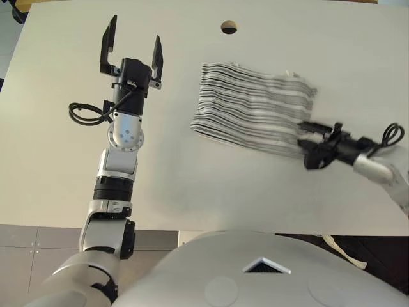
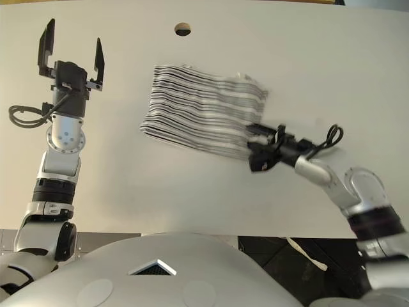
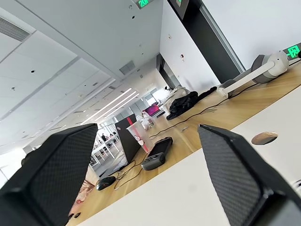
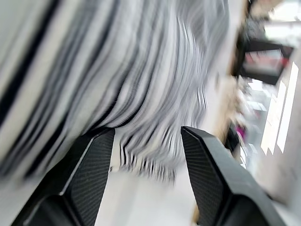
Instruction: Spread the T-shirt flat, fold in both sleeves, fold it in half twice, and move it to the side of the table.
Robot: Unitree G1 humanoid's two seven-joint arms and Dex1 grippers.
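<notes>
Left eye view, near to far. The right hand (image 1: pixel 308 138) sits low at the near right corner of the folded black-and-white striped T-shirt (image 1: pixel 252 112). The right wrist view shows its fingers (image 4: pixel 87 188) apart, with the striped edge just ahead of the gap and not clamped. The shirt lies right of centre on the white bench (image 1: pixel 192 192) as a compact rectangle. Its long axis runs left to right, slightly tilted, and the stripes follow it. From the right hand, the bundle extends leftward and away. The left hand (image 1: pixel 135 33) is raised over the far left of the bench, fingers apart and empty, well apart from the shirt. A round cable hole (image 1: pixel 228 27) lies beyond.

Judgement: the folds look complete and the move to the bench side remains. The right arm is nearer.
</notes>
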